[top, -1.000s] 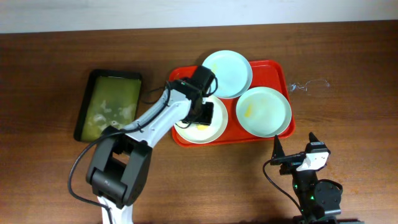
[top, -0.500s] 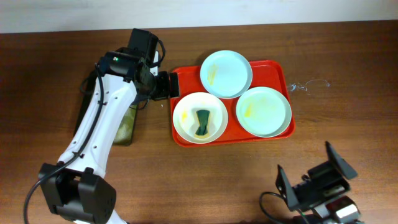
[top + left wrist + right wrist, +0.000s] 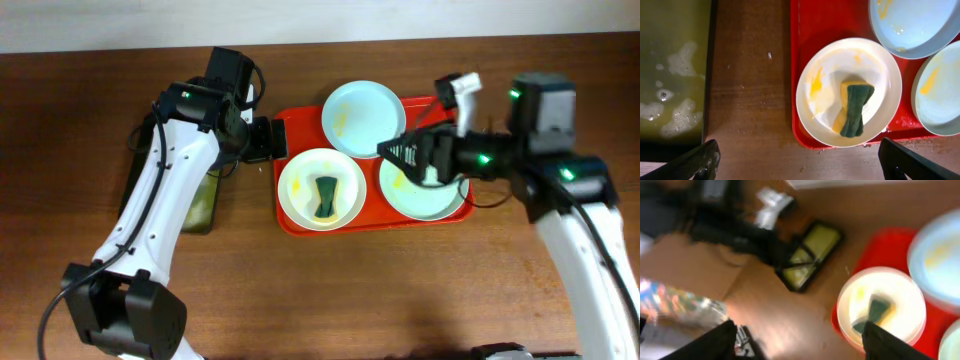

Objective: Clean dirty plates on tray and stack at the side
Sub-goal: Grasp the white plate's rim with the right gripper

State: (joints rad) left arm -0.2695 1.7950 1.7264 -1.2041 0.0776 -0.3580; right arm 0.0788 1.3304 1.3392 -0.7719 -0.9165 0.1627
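The red tray point(image 3: 298, 222) holds three plates. The cream plate point(image 3: 300, 185) at its near left carries a green-and-yellow sponge point(image 3: 325, 196) and yellow smears. One mint plate point(image 3: 364, 119) lies at the far side, another point(image 3: 430, 195) at the near right, both smeared yellow. My left gripper point(image 3: 270, 138) hangs open by the tray's left edge, holding nothing. In the left wrist view the cream plate point(image 3: 849, 92) and sponge point(image 3: 855, 110) lie ahead of the left gripper point(image 3: 802, 167). My right gripper point(image 3: 415, 160) is open over the near-right mint plate. The right wrist view is blurred, with the cream plate point(image 3: 895, 295) ahead of the right gripper point(image 3: 795, 345).
A dark tray point(image 3: 205, 215) of greenish soapy water stands left of the red tray, mostly under my left arm. It also appears as the dark tray point(image 3: 670, 70) in the left wrist view and as the dark tray point(image 3: 810, 255) in the right wrist view. Bare brown table surrounds both trays.
My left gripper let go of the sponge on the cream plate and drew back to the tray's left edge. My right arm swung from the table's front edge to above the near-right mint plate.
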